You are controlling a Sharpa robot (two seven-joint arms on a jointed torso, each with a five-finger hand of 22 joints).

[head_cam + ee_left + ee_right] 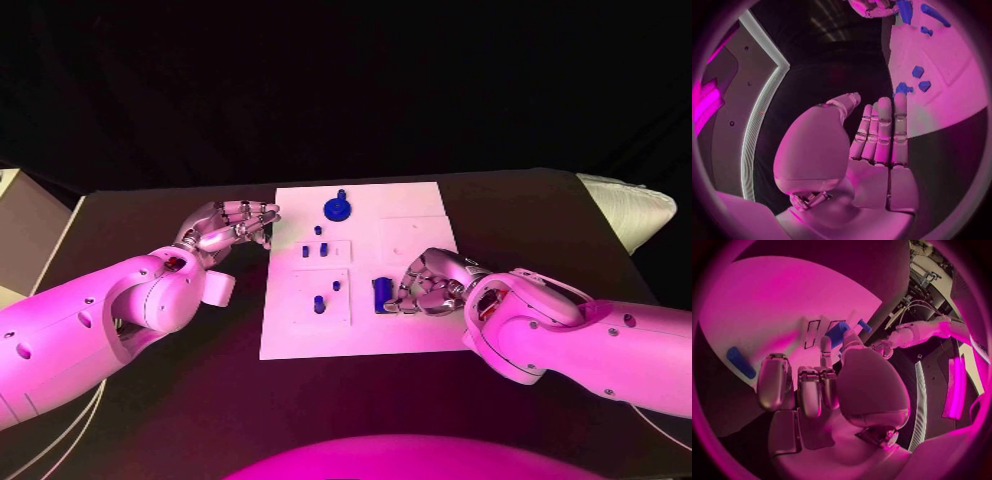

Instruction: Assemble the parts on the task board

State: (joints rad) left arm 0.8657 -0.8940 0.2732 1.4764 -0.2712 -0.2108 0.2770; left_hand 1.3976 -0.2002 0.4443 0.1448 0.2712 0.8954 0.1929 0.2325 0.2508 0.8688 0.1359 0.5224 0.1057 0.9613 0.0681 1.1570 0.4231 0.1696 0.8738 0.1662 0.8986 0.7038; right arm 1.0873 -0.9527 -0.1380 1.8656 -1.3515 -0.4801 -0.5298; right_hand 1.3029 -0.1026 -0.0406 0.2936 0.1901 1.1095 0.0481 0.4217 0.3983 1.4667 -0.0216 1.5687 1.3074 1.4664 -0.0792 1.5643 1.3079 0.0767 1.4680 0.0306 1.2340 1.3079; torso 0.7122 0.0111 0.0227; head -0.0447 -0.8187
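Note:
The white task board (418, 205) lies in the middle of the black table. A round blue part (338, 208) sits at its far end, and several small blue parts (325, 248) stand down its left half. My right hand (430, 283) rests on the board's right side with its fingers curled, and an oblong blue block (382, 293) stands just left of the fingertips (837, 333), not held. My left hand (231, 225) hovers just off the board's left edge, holding nothing, its fingers (882, 130) stretched out side by side.
A white padded object (629, 208) lies at the table's far right corner and a pale box (22, 225) stands past the left edge. Another long blue part (741, 362) lies on the board beside my right hand. Bare black table surrounds the board.

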